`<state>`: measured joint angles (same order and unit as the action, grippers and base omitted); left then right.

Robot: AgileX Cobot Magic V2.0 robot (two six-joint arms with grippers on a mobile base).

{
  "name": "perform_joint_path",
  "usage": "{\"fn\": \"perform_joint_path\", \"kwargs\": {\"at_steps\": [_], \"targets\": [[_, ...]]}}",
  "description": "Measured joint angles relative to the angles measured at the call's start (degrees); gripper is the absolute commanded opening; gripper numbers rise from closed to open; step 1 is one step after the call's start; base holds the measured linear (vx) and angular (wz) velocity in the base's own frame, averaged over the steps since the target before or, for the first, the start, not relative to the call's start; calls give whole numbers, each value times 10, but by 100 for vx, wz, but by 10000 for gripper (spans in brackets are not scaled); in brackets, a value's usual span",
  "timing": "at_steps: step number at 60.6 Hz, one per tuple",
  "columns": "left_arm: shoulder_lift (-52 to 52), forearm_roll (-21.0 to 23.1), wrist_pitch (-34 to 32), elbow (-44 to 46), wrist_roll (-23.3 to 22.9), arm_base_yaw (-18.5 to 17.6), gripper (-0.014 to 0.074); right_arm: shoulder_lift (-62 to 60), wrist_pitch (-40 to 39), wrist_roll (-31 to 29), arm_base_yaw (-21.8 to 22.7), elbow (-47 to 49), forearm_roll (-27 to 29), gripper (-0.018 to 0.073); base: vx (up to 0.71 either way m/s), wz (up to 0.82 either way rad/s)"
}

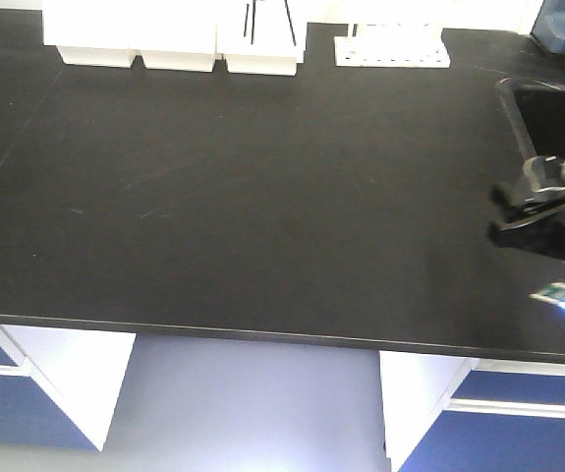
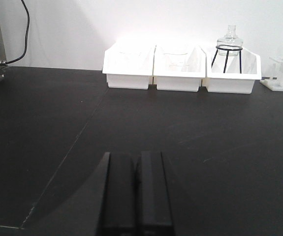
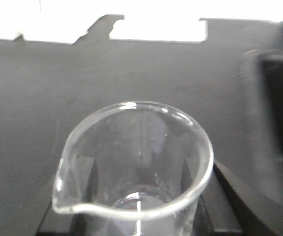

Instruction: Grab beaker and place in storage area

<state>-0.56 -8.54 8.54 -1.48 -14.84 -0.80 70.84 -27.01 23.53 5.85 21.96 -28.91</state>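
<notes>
Transport is the step in hand, judging by the grip. The right claw [image 1: 510, 211] is closed on the beaker [image 3: 134, 162], one dark finger [image 3: 79, 179] pressing each side of the glass wall, so the claw is standing open only as wide as the glass. The beaker is sitting upright between them, its pour spout pointing to the lower left of the right wrist view. Its base is hanging clear of the worktop.

The right claw is working at the right edge of the front view, just beside the sink [image 1: 557, 113]. The left claw [image 2: 136, 189] is idling low over the worktop with its fingers pressed together, gripping nothing and facing the white bins [image 2: 153, 69] and a flask on a tripod stand [image 2: 228, 39] along the far edge.

The storage area is not showing in any view — this worktop, with its bins and sink, is not it. The next move is therefore calling for a carry onward to the storage area, out of view, keeping the beaker level and the grip firm — glass is likely to slip under a loose hold.
</notes>
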Motion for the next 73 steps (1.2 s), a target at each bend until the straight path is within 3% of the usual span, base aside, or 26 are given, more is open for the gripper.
{"fn": "perform_joint_path", "kwargs": {"at_steps": [9, 17, 27, 35, 48, 73], "targets": [[0, 0, 0, 0, 0, 0, -8, -200, 166, 85, 0, -3, -59, -4, 0, 0], [0, 0, 0, 0, 0, 0, -8, -352, 289, 149, 0, -6, -78, -4, 0, 0], [0, 0, 0, 0, 0, 0, -8, -516, 379, 161, 0, -6, -46, -4, 0, 0], [0, 0, 0, 0, 0, 0, -8, -584, 439, 118, 0, -6, 14, -3, 0, 0], [0, 0, 0, 0, 0, 0, -8, -597, 469, 28, 0, -6, 91, -3, 0, 0], [0, 0, 0, 0, 0, 0, -8, -597, 473, 18, 0, -6, 101, -3, 0, 0]]}}
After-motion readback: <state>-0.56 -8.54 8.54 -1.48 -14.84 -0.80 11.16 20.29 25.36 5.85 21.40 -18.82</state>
